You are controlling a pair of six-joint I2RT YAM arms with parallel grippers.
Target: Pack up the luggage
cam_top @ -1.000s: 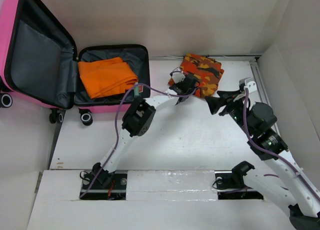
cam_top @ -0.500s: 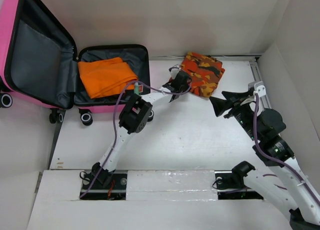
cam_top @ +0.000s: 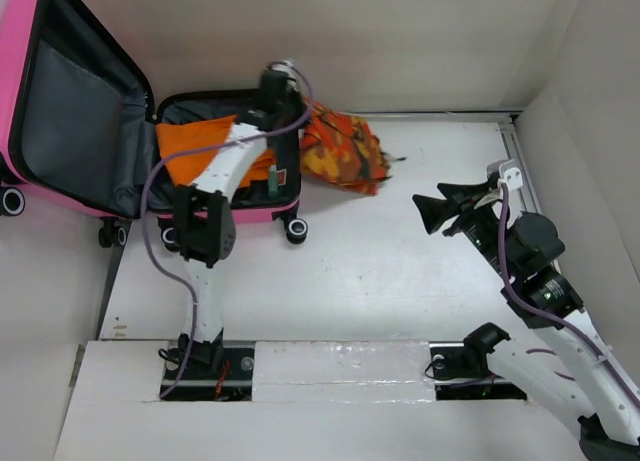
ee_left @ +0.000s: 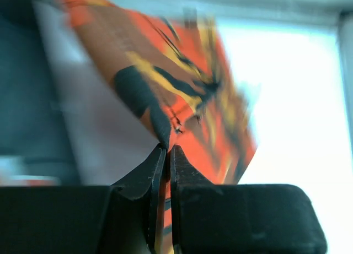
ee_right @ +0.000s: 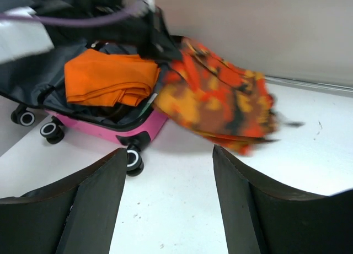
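Note:
The pink luggage (cam_top: pixel 22 51) lies open at the far left, its dark lining showing. A folded orange cloth (cam_top: pixel 190 141) lies in its lower half; it also shows in the right wrist view (ee_right: pixel 107 77). My left gripper (cam_top: pixel 300 116) is shut on the orange camouflage cloth (cam_top: pixel 340 151), holding it at the luggage's right edge; the cloth hangs out to the right. In the left wrist view my gripper (ee_left: pixel 168 149) pinches the cloth (ee_left: pixel 182 94). My right gripper (cam_top: pixel 432 203) is open and empty over the table at the right, well clear of the cloth (ee_right: pixel 220 100).
White walls close the table at the back and right. The luggage's wheels (cam_top: pixel 293 231) stand on the table by its near edge; three wheels show in the right wrist view (ee_right: pixel 132 160). A purple cable (cam_top: pixel 150 191) loops along my left arm.
My left gripper has carried the camouflage cloth up and left, from the table's far middle to the luggage's right edge. My right gripper has stayed where it was.

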